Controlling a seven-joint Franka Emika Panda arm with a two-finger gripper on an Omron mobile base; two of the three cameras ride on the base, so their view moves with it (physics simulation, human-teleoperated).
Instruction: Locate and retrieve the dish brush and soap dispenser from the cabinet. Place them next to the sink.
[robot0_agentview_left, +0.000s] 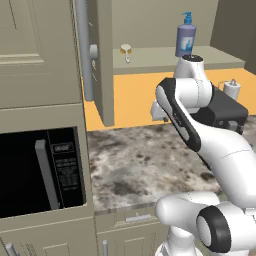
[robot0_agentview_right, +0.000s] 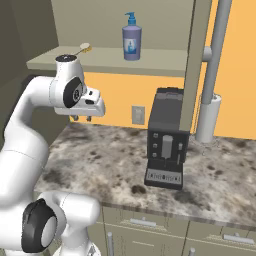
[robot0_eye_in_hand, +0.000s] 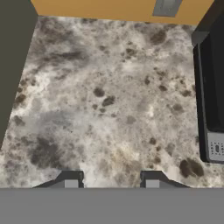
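Note:
The cabinet (robot0_agentview_left: 104, 60) stands open above the counter. On its inner shelf (robot0_agentview_right: 155, 61) stands the lavender soap dispenser (robot0_agentview_left: 185, 39) (robot0_agentview_right: 132, 41) with its blue pump. The small dish brush (robot0_agentview_left: 126, 50) (robot0_agentview_right: 84, 48) lies to its left on the same shelf. My gripper (robot0_agentview_right: 82, 118) (robot0_eye_in_hand: 110, 180) hangs well below the shelf, pointing down at the speckled counter (robot0_eye_in_hand: 109, 96). It is open, with nothing between its fingertips (robot0_eye_in_hand: 70, 179). The sink is out of view.
A dark coffee machine (robot0_agentview_right: 166, 142) (robot0_eye_in_hand: 212, 87) stands on the counter right of the gripper, with a paper-towel roll (robot0_agentview_right: 207, 117) behind it. The open door's bar handle (robot0_agentview_left: 84, 50) (robot0_agentview_right: 217, 50) hangs near the shelf. A built-in microwave (robot0_agentview_left: 40, 170) is at the left.

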